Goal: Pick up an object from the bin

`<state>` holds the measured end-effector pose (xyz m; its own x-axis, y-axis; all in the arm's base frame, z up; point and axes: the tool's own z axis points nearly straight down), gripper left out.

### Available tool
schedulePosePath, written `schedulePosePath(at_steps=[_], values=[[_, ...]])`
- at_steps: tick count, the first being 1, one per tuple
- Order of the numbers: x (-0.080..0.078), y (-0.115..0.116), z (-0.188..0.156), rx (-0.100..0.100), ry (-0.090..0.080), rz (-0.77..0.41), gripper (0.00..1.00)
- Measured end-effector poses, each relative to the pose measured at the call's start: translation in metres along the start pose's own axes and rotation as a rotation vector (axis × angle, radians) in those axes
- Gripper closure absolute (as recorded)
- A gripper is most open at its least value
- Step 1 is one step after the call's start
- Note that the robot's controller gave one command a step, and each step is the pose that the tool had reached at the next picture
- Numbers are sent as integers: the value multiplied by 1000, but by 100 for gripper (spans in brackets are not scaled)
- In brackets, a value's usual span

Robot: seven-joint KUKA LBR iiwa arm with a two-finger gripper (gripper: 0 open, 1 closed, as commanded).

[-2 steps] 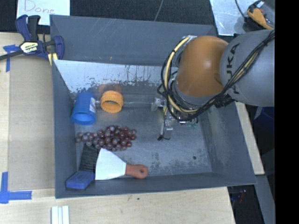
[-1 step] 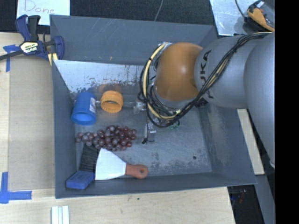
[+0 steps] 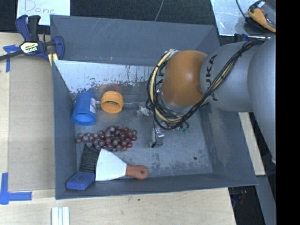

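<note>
The pincer point(image 3: 157, 138) cannot be told apart or together. Bare bin floor point(image 3: 192, 146) is seen beneath it — the grape bunch point(image 3: 108, 137) nearby may be missed.

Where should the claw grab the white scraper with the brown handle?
Probably by the brown handle, coming straight down from above and squeezing across its narrow width. The white blade lies flat on the bin floor, wide and thin, so there is little there to pinch.
</note>
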<state>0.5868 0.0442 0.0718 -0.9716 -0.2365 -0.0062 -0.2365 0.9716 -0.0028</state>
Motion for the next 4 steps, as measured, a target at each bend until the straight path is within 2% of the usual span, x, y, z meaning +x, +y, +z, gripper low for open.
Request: schedulePosePath(at_steps=[1,2,3,4], values=[[-5,68,-12,-6,-5,93,0],[-2,82,1,2,0,-319,100],[-2,82,1,2,1,-319,100],[66,62,-1,5,-12,-413,100]])
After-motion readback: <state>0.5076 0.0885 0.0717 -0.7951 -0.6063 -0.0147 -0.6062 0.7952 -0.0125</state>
